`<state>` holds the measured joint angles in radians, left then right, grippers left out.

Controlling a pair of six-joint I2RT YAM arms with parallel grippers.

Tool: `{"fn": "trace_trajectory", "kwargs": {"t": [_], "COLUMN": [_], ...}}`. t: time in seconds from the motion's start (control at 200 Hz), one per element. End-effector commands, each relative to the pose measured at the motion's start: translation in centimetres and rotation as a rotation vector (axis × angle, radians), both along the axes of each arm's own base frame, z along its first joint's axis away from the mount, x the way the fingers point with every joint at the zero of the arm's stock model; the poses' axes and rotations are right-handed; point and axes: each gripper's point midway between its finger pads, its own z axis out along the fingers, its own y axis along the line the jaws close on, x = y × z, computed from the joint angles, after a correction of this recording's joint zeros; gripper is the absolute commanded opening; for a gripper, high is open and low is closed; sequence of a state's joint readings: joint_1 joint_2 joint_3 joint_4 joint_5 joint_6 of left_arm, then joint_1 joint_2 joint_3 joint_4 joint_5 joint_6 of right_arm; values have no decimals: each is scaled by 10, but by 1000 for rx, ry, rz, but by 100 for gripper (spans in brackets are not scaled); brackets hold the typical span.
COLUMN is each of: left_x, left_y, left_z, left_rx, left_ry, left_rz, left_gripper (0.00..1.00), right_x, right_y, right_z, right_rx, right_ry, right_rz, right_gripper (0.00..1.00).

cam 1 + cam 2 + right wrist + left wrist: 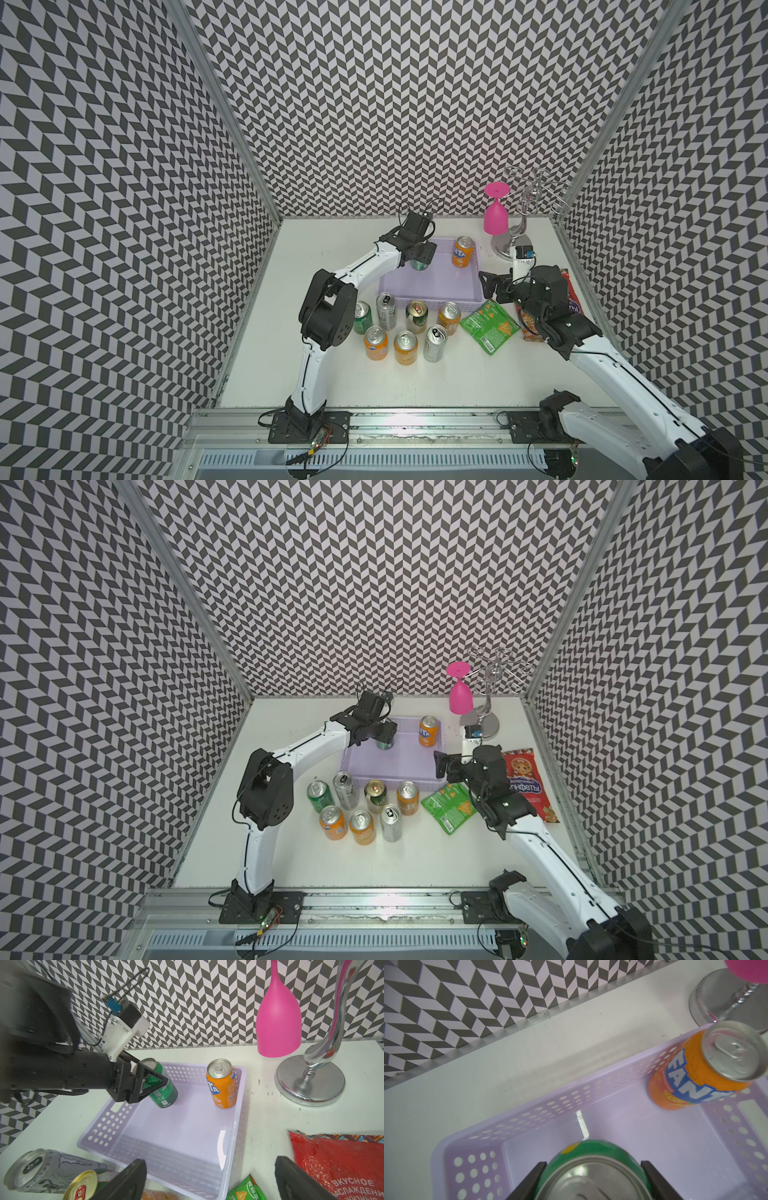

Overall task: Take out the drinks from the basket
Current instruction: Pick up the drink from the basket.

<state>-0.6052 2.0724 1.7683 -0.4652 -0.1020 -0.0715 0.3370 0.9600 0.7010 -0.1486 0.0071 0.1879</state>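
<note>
We're clamping left gripper (591, 1169) on the green can (165, 1095), in the basket's (436, 284) far-left corner — should be lifting straight up, clearing its rim — right gripper (209, 1163) gaping, empty.

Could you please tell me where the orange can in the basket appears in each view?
In a top view: orange can, slightly right of centre.
In a top view: orange can, same place.
Left wrist: right edge.
Right wrist: centre.
Landmark: pink goblet, in all views.
</note>
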Motion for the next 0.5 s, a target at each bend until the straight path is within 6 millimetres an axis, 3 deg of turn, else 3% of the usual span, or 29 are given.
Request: {"fn": "trace_trajectory", "kwargs": {"t": [0.0,0.496], "left_x": [-9,-112], "left_y": [-3,24], "left_z": [88,172], "left_rx": [-114,-259], "left_ry": [-184,-275], "left_rz": [-3,-36], "left_gripper": [59,59], "right_x": [2,1], "right_y": [-2,-1], "right_z": [13,16], "right_rx": [23,29], "right_ry": [-53,-64], "right_rz": [-10,-2], "right_gripper": [100,100]}}
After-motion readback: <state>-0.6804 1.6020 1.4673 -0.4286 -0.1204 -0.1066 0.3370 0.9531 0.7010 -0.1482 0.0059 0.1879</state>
